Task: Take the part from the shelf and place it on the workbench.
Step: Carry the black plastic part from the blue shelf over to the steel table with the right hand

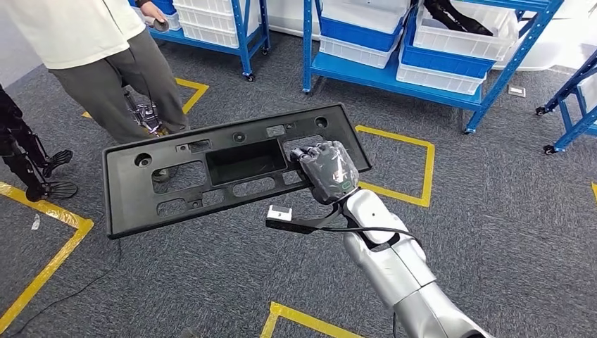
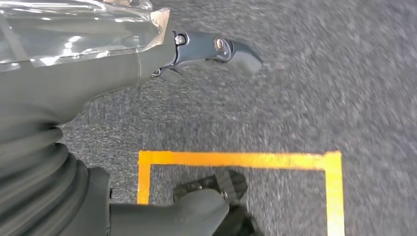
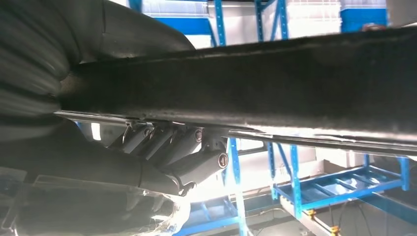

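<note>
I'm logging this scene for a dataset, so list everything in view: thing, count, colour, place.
Part: one, black, flat panel with cutouts, held above the floor at its right end.
Shelves: two blue racks plainly seen at the back, with more blue frame at the right edge.
Bins: several, white and blue, on the shelves; I can't count them exactly.
Floor tape: yellow outlines, several, on the grey carpet.
Person: one, pale top and grey trousers, standing at the back left.
Right hand: one, dark grey, grips the part; its fingers reach over the panel's face into a cutout.
Left hand: one, grey, hangs over the carpet and holds nothing; whether its fingers are apart or curled is unclear.
</note>
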Tool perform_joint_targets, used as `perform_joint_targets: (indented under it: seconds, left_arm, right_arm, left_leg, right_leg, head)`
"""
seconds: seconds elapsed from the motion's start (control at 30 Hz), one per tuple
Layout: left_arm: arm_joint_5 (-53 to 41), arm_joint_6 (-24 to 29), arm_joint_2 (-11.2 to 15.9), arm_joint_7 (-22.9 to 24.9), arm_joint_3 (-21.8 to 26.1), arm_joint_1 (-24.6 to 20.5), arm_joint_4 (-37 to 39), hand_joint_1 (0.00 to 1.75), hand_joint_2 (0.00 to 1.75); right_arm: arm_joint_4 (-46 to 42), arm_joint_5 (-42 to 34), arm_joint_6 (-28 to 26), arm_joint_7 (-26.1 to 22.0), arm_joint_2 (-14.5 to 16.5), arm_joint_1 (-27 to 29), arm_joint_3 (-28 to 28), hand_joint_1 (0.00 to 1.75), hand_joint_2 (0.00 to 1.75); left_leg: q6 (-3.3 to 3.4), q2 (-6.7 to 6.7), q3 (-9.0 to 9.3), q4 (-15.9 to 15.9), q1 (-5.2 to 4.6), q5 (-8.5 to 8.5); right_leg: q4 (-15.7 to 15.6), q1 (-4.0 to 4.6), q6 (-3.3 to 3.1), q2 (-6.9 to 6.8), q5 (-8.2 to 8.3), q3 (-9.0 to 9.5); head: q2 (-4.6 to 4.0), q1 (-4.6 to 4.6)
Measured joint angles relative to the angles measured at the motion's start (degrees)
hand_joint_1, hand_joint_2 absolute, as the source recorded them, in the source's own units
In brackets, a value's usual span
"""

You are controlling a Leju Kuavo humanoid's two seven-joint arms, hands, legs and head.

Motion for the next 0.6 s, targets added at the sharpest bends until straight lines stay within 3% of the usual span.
perform_joint_targets:
  seconds: [0.07,0.17,0.2,0.23,0.27,0.3,0.37,0.43,0.5,0.57,0.6]
  left_arm:
    - [1.15,0.54,-0.04,-0.55,0.27,-0.08,-0.01,0.0,1.75]
    - [2.39,0.97,-0.17,-1.25,0.98,-0.32,-0.02,0.0,1.75]
    - [2.59,0.99,-0.23,-1.35,1.19,-0.3,-0.01,0.0,1.75]
    - [2.68,1.0,-0.3,-1.41,1.36,-0.25,-0.01,0.0,1.75]
    - [2.75,1.0,-0.35,-1.42,1.5,-0.22,0.0,0.0,1.75]
    - [2.78,1.01,-0.39,-1.43,1.63,-0.21,0.0,0.0,1.75]
    - [2.79,1.02,-0.43,-1.44,1.84,-0.25,0.0,0.0,1.75]
    - [2.65,1.01,-0.41,-1.44,1.96,-0.27,0.0,0.0,1.75]
    - [1.93,0.73,-0.35,-1.23,1.96,-0.25,0.01,0.0,1.75]
    - [0.38,-0.19,-0.27,-0.65,1.76,-0.25,0.03,0.0,1.75]
    - [-0.49,-0.78,-0.24,-0.31,1.53,-0.3,0.04,0.0,1.75]
  right_arm:
    - [-0.22,-0.35,0.04,-0.84,-0.12,-0.05,-0.02,1.66,1.75]
    - [-0.21,-0.45,0.06,-1.42,-0.54,0.08,0.01,1.66,1.75]
    - [-0.19,-0.44,0.06,-1.45,-0.69,0.22,0.03,1.66,1.75]
    - [-0.17,-0.42,0.07,-1.45,-0.81,0.34,0.06,1.66,1.75]
    - [-0.16,-0.41,0.07,-1.45,-0.89,0.4,0.08,1.66,1.75]
    - [-0.16,-0.39,0.07,-1.45,-0.94,0.4,0.1,1.66,1.75]
    - [-0.17,-0.39,0.06,-1.47,-0.91,0.27,0.13,1.66,1.75]
    - [-0.2,-0.41,0.02,-1.54,-0.89,0.09,0.18,1.66,1.75]
    - [-0.22,-0.37,-0.11,-1.53,-0.88,0.03,0.23,1.66,1.75]
    - [-0.23,-0.31,-0.38,-1.25,-0.86,0.09,0.3,1.66,1.75]
    - [-0.23,-0.3,-0.61,-1.03,-0.88,0.15,0.32,1.66,1.75]
  left_leg:
    - [0.47,-0.81,0.14,-0.87,0.38,0.91]
    - [0.84,-2.3,-0.21,-1.22,0.6,1.56]
    - [0.78,-2.9,-0.32,-1.21,0.61,1.64]
    - [0.68,-3.51,-0.39,-1.18,0.64,1.71]
    - [0.55,-4.13,-0.43,-1.13,0.69,1.78]
    - [0.38,-4.72,-0.45,-1.03,0.76,1.81]
    - [-0.21,-5.79,-0.7,-0.68,0.83,1.8]
    - [-0.99,-6.52,-1.27,-0.41,0.83,1.91]
    - [-1.71,-7.15,-1.82,-0.43,1.05,2.21]
    - [-2.21,-5.85,-2.87,1.32,1.17,1.08]
    - [-2.37,-4.68,-4.03,3.73,1.19,-0.37]
  right_leg:
    - [2.29,-0.07,0.26,1.3,-1.42,-1.16]
    - [12.51,-0.71,0.34,3.76,-6.01,-5.65]
    - [15.07,-0.9,0.6,3.95,-6.81,-6.74]
    - [15.5,-1.09,1.04,4.02,-6.69,-6.83]
    - [13.64,-1.3,1.61,4.08,-5.7,-5.83]
    - [9.81,-1.57,2.23,4.33,-4.1,-3.88]
    - [2.4,-2.02,2.78,5.75,-1.62,-0.16]
    - [-0.07,-1.96,2.25,6.81,-0.94,0.97]
    - [-0.11,-1.86,1.29,6.35,-0.55,0.79]
    - [-0.26,-2.06,0.37,5.47,-0.24,0.73]
    - [-0.31,-2.1,0.04,4.98,-0.16,0.73]
  head:
    - [0.0,0.08]
    - [0.0,0.21]
    - [0.0,0.22]
    - [0.0,0.22]
    - [0.0,0.23]
    - [0.0,0.23]
    - [0.0,0.25]
    - [0.0,0.19]
    - [0.0,0.14]
    - [0.0,-0.03]
    - [0.0,-0.17]
